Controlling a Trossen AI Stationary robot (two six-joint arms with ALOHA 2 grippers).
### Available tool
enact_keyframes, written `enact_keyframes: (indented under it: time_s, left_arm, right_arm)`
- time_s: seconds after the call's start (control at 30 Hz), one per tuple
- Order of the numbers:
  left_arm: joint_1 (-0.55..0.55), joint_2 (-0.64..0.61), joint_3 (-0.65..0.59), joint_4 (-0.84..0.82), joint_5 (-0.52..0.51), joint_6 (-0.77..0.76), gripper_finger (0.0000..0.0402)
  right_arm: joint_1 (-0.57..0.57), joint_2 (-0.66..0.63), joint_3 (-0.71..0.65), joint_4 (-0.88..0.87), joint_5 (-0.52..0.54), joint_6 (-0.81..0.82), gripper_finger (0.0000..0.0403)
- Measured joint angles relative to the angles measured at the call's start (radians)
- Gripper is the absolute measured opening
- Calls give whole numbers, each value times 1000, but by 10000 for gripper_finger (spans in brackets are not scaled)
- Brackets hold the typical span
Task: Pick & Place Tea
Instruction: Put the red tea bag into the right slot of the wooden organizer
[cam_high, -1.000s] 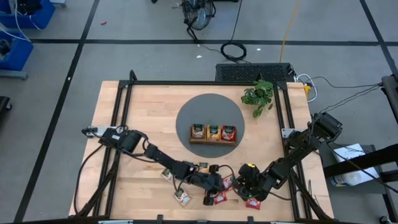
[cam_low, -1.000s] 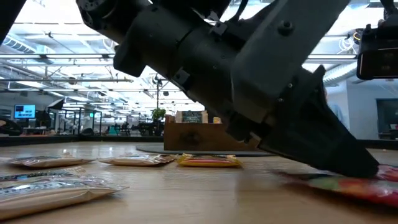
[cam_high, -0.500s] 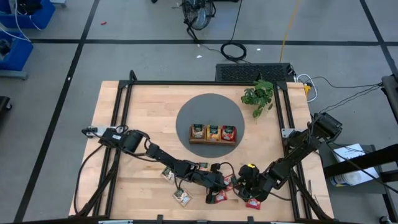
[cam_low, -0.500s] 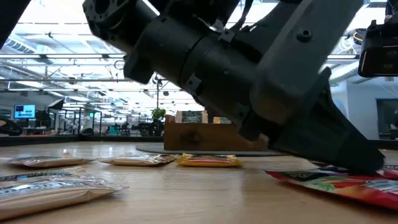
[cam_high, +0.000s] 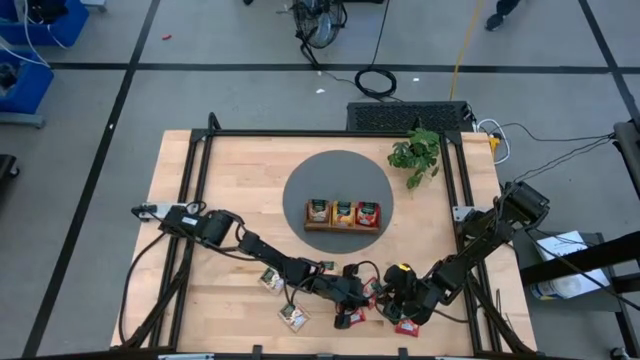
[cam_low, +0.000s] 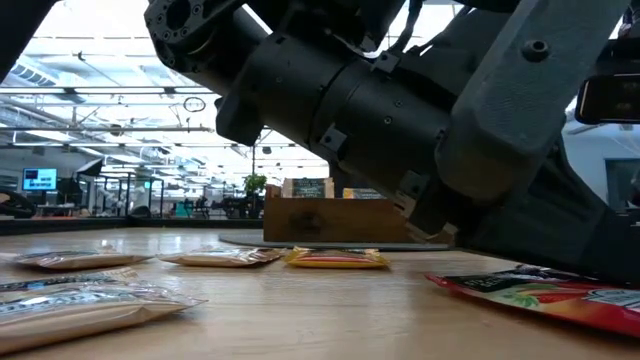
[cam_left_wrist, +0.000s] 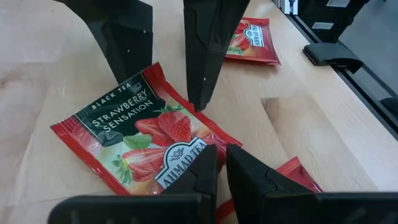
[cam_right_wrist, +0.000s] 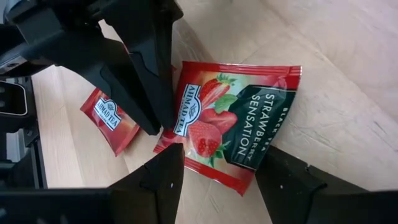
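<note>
Left wrist view gives you the clearest look: the red, roughly square strawberry tea sachet (cam_left_wrist: 140, 137) lies flat on the pale wooden table (cam_left_wrist: 298, 124), its dark green band at the far end from the left gripper (cam_left_wrist: 221, 168), so its long axis runs from that gripper toward the right gripper (cam_left_wrist: 165, 56). You can see the left gripper's two fingers almost together, pinching the near edge of the sachet. The right gripper's fingers stand well apart and hang just over the green-band end; whether they touch it you cannot tell.

From the high view, both grippers meet at the near edge of the table, right of centre, left gripper (cam_high: 362, 293) facing right gripper (cam_high: 392, 297). Another red sachet (cam_high: 350, 317) lies just near of them. Two cream sachets with green tops (cam_high: 293, 316) sit to the left. The brown three-compartment wooden tray (cam_high: 342, 226) stands well apart on a grey round mat (cam_high: 300, 190), holding sachets upright.
</note>
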Motion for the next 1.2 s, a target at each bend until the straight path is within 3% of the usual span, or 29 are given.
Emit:
enact_keyframes:
  time_s: [0.33, 0.63, 0.8, 1.03, 1.2]
  left_arm:
    - [3, 2, -1, 2, -7, -20, 42]
    - [8, 3, -2, 1, -23, -20, 42]
    - [8, 3, -2, -11, -22, -19, 42]
    - [5, 3, -2, -19, -26, -10, 42]
    - [-3, 3, -2, -22, -25, 92, 42]
  right_arm:
    - [-3, -1, -44, 0, -77, 54, 180]
    - [-2, 0, -68, 105, 12, -43, 176]
    - [-6, 0, -69, 118, 35, -89, 129]
    - [-7, 4, -72, 233, 84, -286, 17]
    - [-7, 5, -73, 280, 97, -370, 10]
